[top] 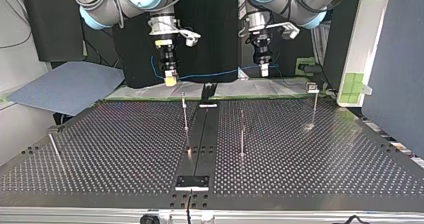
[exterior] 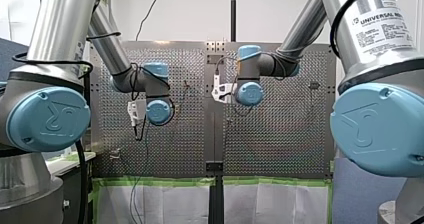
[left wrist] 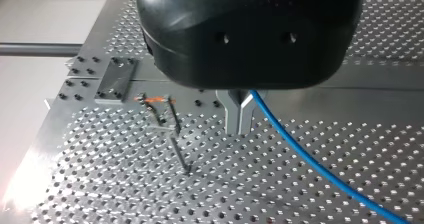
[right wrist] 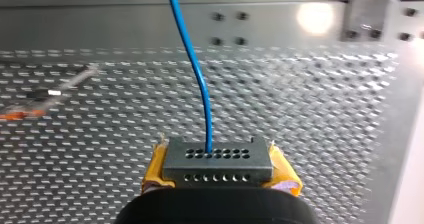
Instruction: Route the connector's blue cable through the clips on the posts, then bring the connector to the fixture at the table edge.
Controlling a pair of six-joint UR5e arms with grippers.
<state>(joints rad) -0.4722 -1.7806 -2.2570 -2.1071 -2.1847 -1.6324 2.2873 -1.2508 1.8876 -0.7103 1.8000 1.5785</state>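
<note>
1. A silver perforated metal table (top: 125,144) carries bright patches of glare
2. In the front view a plain white wall (exterior: 190,11) rises beyond it, with a thin black vertical pole (exterior: 233,11) against it
3. Green tape (exterior: 155,181) edges the table's near side, above white sheeting (exterior: 165,204)
4. In the top view a black backdrop (top: 210,34) sits between a grey-blue flat panel (top: 65,86) at left and a dark blue partition (top: 395,69) at right

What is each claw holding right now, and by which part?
My right claw grips the connector by its two short sides, between yellow pads. My left claw appears to pinch the blue cable partway along, away from the connector.
</note>
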